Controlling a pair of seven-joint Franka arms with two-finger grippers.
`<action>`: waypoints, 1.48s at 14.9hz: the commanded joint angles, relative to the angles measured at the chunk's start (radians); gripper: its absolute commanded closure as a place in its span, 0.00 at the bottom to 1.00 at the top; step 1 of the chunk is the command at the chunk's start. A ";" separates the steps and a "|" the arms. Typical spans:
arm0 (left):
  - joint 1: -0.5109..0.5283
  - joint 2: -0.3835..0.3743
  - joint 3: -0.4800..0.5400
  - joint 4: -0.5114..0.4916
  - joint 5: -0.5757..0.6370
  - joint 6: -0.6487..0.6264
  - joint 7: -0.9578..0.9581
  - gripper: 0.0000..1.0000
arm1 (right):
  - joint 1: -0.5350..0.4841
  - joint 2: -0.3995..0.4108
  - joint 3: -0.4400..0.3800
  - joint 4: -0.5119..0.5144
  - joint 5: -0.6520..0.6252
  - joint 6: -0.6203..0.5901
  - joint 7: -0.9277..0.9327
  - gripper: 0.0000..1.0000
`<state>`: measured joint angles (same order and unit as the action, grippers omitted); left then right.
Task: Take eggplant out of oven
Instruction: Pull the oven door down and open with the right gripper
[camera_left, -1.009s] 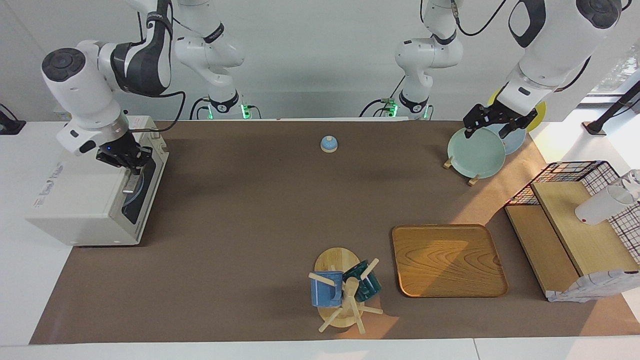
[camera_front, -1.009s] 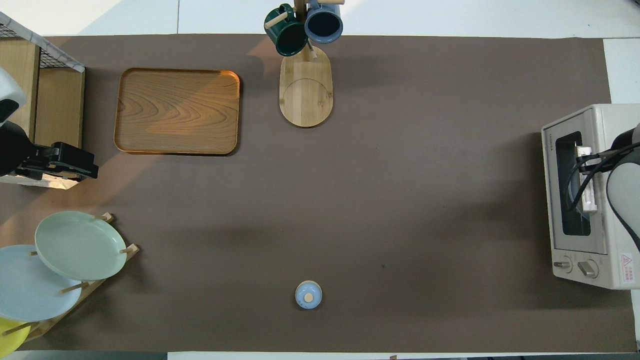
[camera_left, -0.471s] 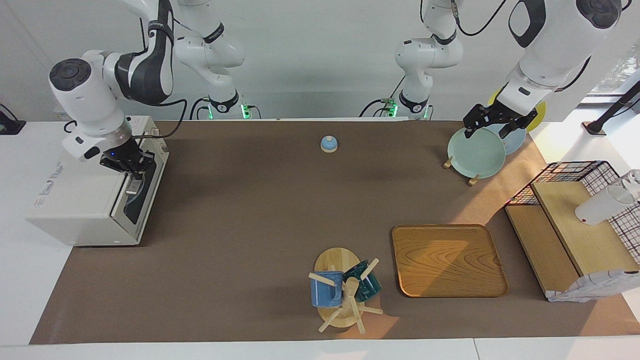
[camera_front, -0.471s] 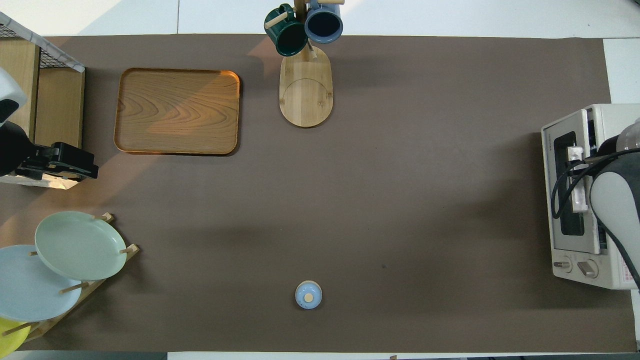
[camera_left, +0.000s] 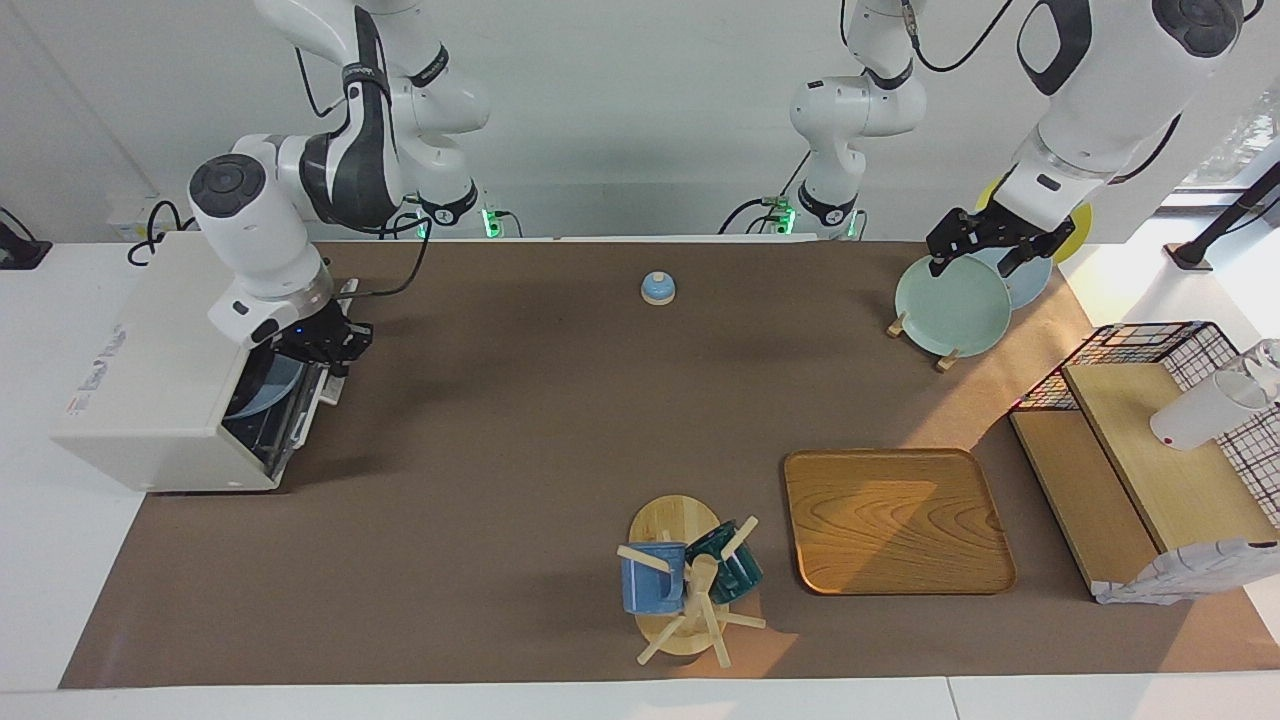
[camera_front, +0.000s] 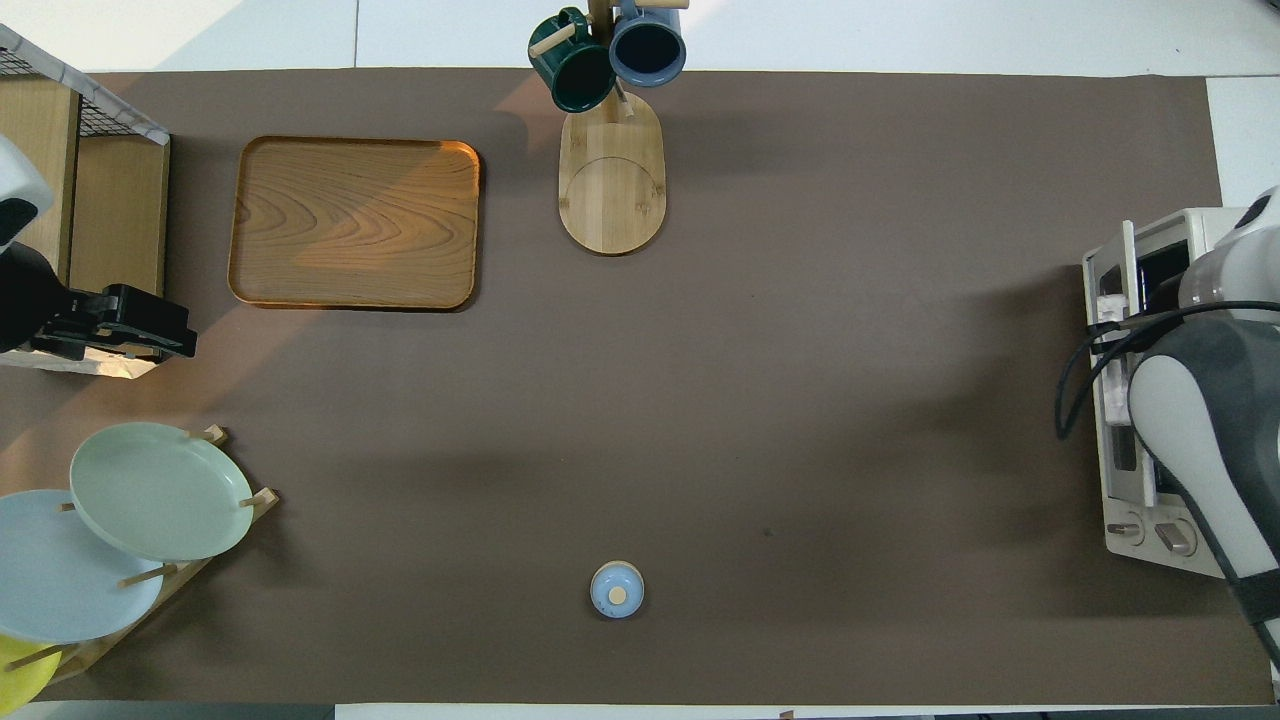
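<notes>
Facing view showed my right end effector (camera_left: 322, 345) clenched on the oven (camera_left: 160, 385) door handle, door part lowered. Eggplant not visible; presumably inside, toward the right arm's end. My left end effector (camera_left: 990, 243), released, waited over the plates (camera_left: 950, 305).

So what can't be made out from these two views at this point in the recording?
- Eggplant: not identifiable in either view; the oven door is only partly open and the facing view shows just a dark gap with something pale blue inside.
- Right gripper: at the door's top edge in the facing view; the overhead view hides it under its own arm.
- Door handle: covered by that gripper.
- Yellow plate: cut off by the overhead frame's edge.
</notes>
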<state>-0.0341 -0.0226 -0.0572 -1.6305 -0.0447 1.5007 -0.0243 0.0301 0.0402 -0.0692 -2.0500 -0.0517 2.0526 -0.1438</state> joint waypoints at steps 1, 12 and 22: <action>0.010 -0.025 -0.007 -0.025 0.016 0.004 -0.002 0.00 | 0.017 0.043 -0.006 -0.076 -0.007 0.182 0.019 1.00; 0.010 -0.025 -0.007 -0.025 0.017 0.004 -0.002 0.00 | 0.083 0.132 0.000 -0.091 0.108 0.242 0.116 1.00; 0.010 -0.025 -0.007 -0.025 0.016 0.004 -0.002 0.00 | 0.062 0.017 -0.001 0.004 -0.011 -0.055 0.112 0.27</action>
<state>-0.0341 -0.0226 -0.0572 -1.6305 -0.0447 1.5007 -0.0243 0.1278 0.1160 -0.0757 -2.0338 -0.0070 2.0600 -0.0286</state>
